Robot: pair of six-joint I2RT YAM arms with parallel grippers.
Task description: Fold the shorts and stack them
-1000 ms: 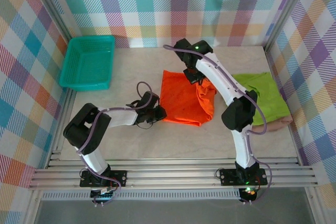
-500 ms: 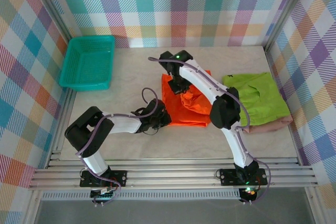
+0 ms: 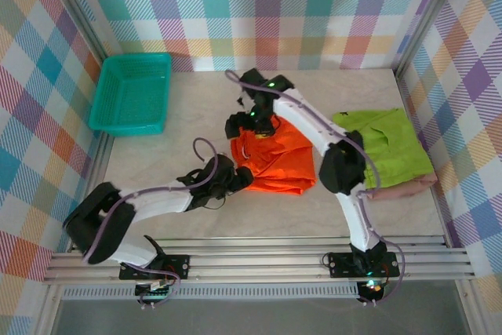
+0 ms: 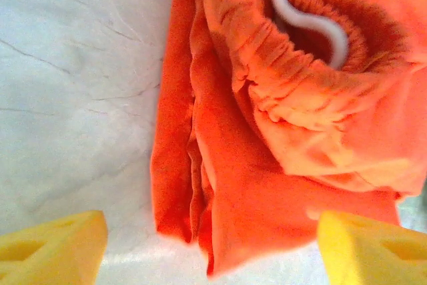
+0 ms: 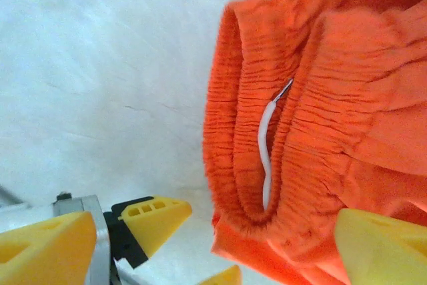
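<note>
Pale stone-look table [image 3: 176, 135], bare for the most part, with faint creases showing in the wrist views. Pastel plaid walls [image 3: 314, 5] close it in on three sides, and aluminium rails [image 3: 259, 260] run along the near edge.

A teal mesh basket [image 3: 129, 127] sits in the far left corner, well apart from the cloth. The orange shorts [image 3: 274, 164] lie bunched mid-table, waistband and white drawstring [image 5: 265, 145] facing up. The lime green shorts [image 3: 392, 154] lie flat on the right, on top of the pink shorts [image 3: 412, 185], of which just a near edge peeks out.

Left gripper [image 4: 212, 225] is low at the orange shorts' near left corner, fingers spread wide, nothing pinched. Right gripper [image 5: 217, 225] is over the waistband at the far left corner, fingers also spread wide, no grip.
</note>
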